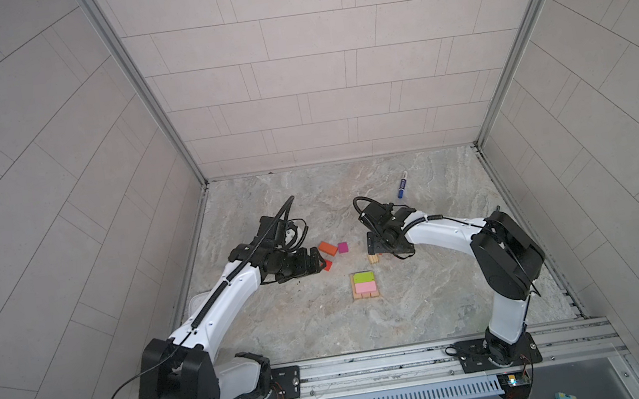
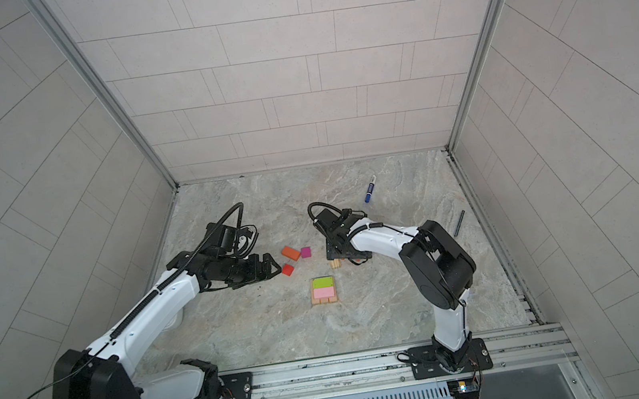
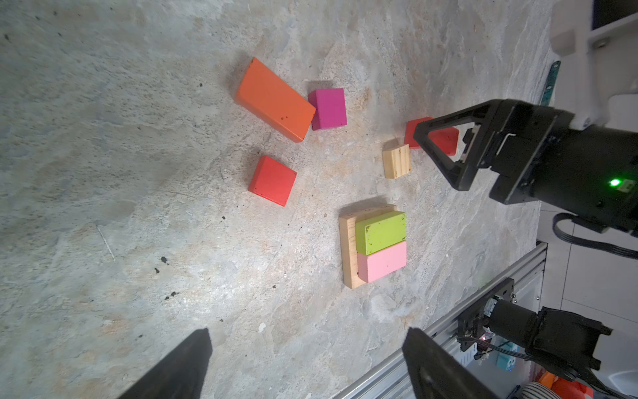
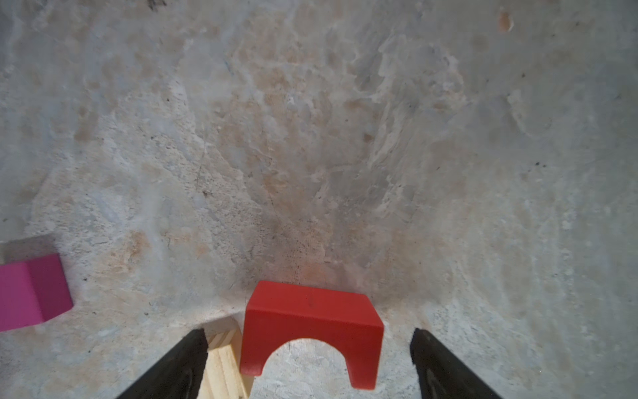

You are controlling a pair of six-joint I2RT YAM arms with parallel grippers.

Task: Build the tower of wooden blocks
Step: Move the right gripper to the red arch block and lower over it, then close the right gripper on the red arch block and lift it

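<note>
Surface (image 1: 427,299): stone-patterned, rail (image 1: 373,363) along the near edge.

Tower (image 1: 365,284): stands about midway between the left and right edges, nearer the rail edge. Tan planks (image 3: 348,255) lie flat as the base. A lime brick (image 3: 379,231) and a pink brick (image 3: 381,260) sit side by side on them. Two layers only, so judged an early build.

Right pincer (image 4: 309,333): low over the surface just beyond the tower, fingers apart either side of the red arch (image 4: 310,314). No contact seen. Step in hand, judged: picking up the arch. Next move calls for closing squarely on its outer sides, then a straight lift. A tan block (image 4: 224,366) lies against or just beside the arch, next to one finger, and could get nudged or caught on closing.

Left pincer (image 2: 274,268): fingers apart, empty, near the red cube (image 3: 272,180). The orange brick (image 3: 274,100) and magenta cube (image 3: 328,108) touch each other, left of centre.

Room: bare ground from the tower to the rail edge and out to the right edge. Both arms crowd the centre, so one should probably hold off. The marker (image 1: 401,185) near the far right corner and the dark pen (image 2: 459,223) by the right edge are well clear.
</note>
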